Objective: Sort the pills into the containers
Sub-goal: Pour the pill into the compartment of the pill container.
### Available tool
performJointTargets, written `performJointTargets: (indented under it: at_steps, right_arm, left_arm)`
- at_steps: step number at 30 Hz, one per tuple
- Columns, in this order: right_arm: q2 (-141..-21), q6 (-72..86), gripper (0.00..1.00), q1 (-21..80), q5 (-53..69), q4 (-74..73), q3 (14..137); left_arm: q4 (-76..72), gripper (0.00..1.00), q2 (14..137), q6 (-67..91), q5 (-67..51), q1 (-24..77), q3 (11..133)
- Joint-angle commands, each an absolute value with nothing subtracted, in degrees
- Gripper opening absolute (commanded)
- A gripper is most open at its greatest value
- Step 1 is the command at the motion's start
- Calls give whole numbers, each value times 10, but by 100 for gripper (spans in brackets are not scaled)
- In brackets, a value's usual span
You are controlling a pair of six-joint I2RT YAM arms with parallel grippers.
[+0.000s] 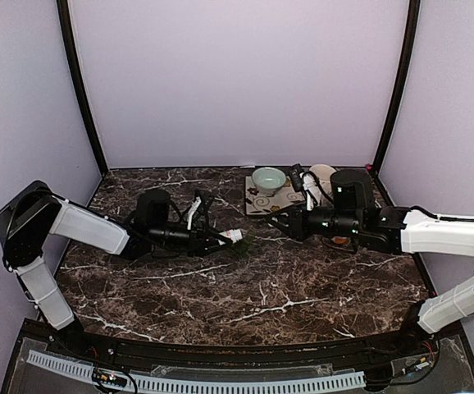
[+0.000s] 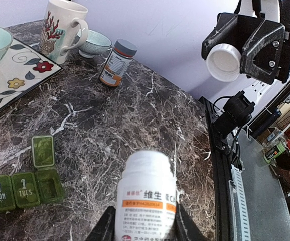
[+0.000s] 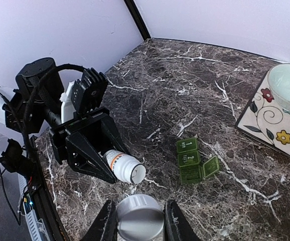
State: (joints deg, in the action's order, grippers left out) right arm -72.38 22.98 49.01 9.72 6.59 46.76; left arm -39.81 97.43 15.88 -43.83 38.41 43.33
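Green pill box (image 2: 24, 188) at lower left of the left wrist view, flat on the marble table (image 2: 135, 115): two lids down, marked MON and TUES, third compartment (image 2: 48, 185) open, lid flipped back. Clamped in the left fingers (image 2: 109, 228), a white bottle (image 2: 146, 196), tipped over, mouth bare and pointing toward the box, near it but not over it. Closed around the cap (image 3: 140, 216), at bottom centre of the right wrist view, the right fingers (image 3: 105, 223). No pills visible; presumably inside the bottle. Step in hand, likely: pouring. Next: bring the mouth over the open compartment, tilt slowly, shake out only a few, avoid scattering onto the table.
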Motion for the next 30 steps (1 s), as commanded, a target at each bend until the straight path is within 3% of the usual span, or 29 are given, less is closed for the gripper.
performJointTargets:
  at_steps: [1,30]
  right_arm:
    - [-719,235,7,491,71,88,458]
    - [-726,234,7,491,67,89,449]
  left_arm:
    - [-422,0,993,143,-432,379,430]
    - [-408,0,1083,125,-374,370,467]
